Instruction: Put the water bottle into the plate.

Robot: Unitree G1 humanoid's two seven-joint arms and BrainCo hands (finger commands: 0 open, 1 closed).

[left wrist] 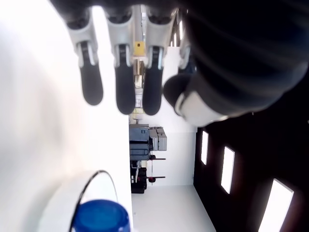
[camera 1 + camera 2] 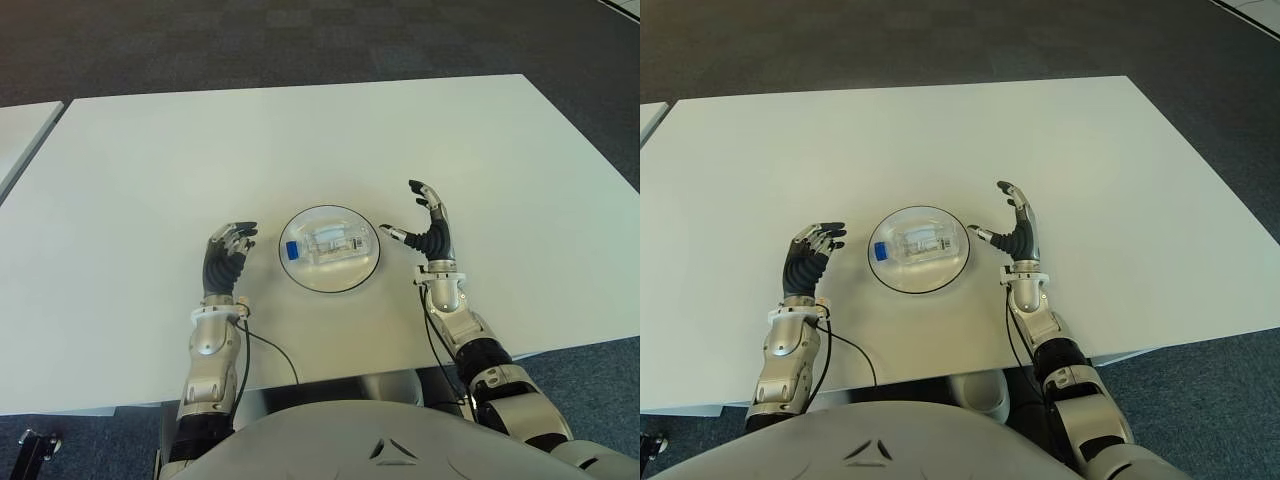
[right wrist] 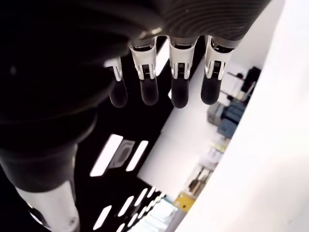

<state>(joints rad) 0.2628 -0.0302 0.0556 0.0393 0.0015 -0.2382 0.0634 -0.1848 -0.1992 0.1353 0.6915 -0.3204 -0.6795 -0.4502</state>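
You had the water bottle (image 2: 328, 245) lying on its side inside the plate (image 2: 330, 282), blue cap toward your left hand (image 2: 226, 257). Your right hand (image 2: 427, 228) stood just beside the plate's other edge, fingers spread and holding nothing; the left hand's fingers were loosely curled, also empty. A careless pull-back could have caught the rim with your right thumb and tipped the bottle out.

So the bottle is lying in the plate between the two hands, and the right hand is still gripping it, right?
Not quite. The water bottle does lie in the plate between the hands, but the right hand is open beside the plate, holding nothing, as the left eye view shows. The left hand is empty too.
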